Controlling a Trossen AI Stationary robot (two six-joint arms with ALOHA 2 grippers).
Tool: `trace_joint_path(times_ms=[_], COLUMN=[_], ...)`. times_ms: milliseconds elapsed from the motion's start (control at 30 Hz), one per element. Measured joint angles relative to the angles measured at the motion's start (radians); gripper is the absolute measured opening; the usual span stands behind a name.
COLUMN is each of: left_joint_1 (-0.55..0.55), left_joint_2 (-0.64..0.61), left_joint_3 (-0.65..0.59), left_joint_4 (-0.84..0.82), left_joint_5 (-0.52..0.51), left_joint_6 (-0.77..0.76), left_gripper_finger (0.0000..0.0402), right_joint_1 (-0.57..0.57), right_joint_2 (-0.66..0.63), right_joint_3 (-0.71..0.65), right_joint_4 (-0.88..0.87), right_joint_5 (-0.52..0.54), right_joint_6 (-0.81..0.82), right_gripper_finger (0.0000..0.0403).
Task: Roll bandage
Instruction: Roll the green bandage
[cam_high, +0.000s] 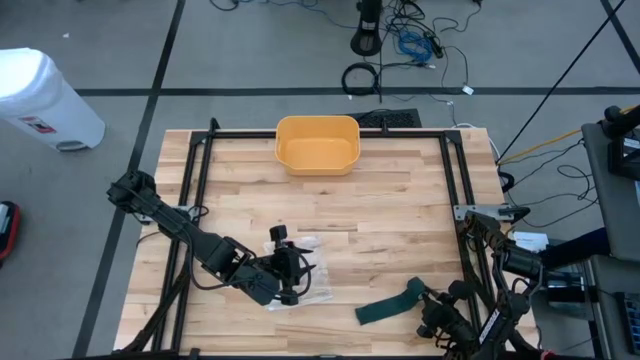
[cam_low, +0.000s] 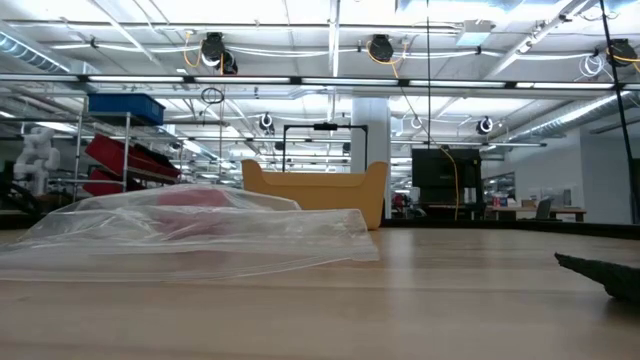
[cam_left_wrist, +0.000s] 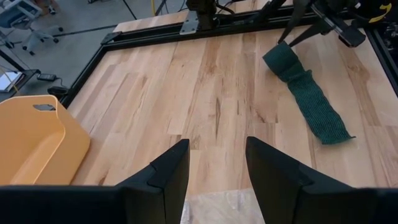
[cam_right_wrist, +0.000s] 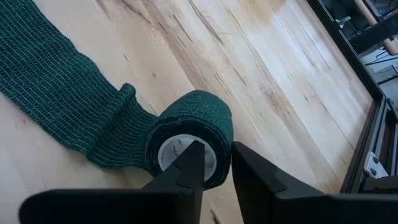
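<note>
Near the right front of the surface (cam_high: 400, 215) lies the green bandage (cam_right_wrist: 81, 106), partly unrolled. Right pincer (cam_right_wrist: 214, 163) pinches the roll's wall, one finger inside its core. Left pincer (cam_left_wrist: 216, 163) hangs narrowly open over a clear bag (cam_high: 305, 262). Far back sits a yellow tub (cam_high: 317, 144).

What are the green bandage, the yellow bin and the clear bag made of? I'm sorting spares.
Dark green bandage strip: woven elastic gauze, matte, visible mesh, wound on a white core. Yellow rectangular bin: probably moulded plastic, smooth. Clear flat bag: thin glossy plastic film, creased.
</note>
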Motion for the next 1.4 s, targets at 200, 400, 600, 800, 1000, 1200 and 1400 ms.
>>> trace_joint_path(times_ms=[200,400,600,800,1000,1200,1400], left_joint_1=[0.0,0.0,0.0,0.008,0.03,0.029,0.025], left_joint_2=[0.0,0.0,0.0,0.0,0.0,0.0,0.0], left_joint_3=[0.0,0.0,0.0,0.0,0.0,0.0,0.0], left_joint_4=[0.0,0.0,0.0,-0.011,-0.027,-0.025,-0.026], left_joint_5=[0.0,0.0,0.0,-0.097,-0.138,-0.139,-0.331], left_joint_6=[0.0,0.0,0.008,0.112,0.177,0.217,0.212], left_gripper_finger=[0.0164,0.0164,0.0164,0.0164,0.0164,0.0164,0.0164], right_joint_1=[-0.004,-0.004,-0.004,-0.017,-0.049,-0.101,-0.18], right_joint_2=[0.0,0.0,0.001,-0.007,-0.011,-0.011,-0.011], right_joint_3=[0.0,0.0,0.03,0.077,0.114,0.126,0.126], right_joint_4=[-0.002,-0.002,-0.014,-0.021,-0.022,-0.022,-0.022], right_joint_5=[0.0,0.001,0.001,0.031,0.118,0.246,0.406], right_joint_6=[-0.005,0.0,0.009,-0.013,-0.053,-0.152,-0.319], right_gripper_finger=[0.004,0.0037,0.0036,0.0036,0.0036,0.0036,0.0036])
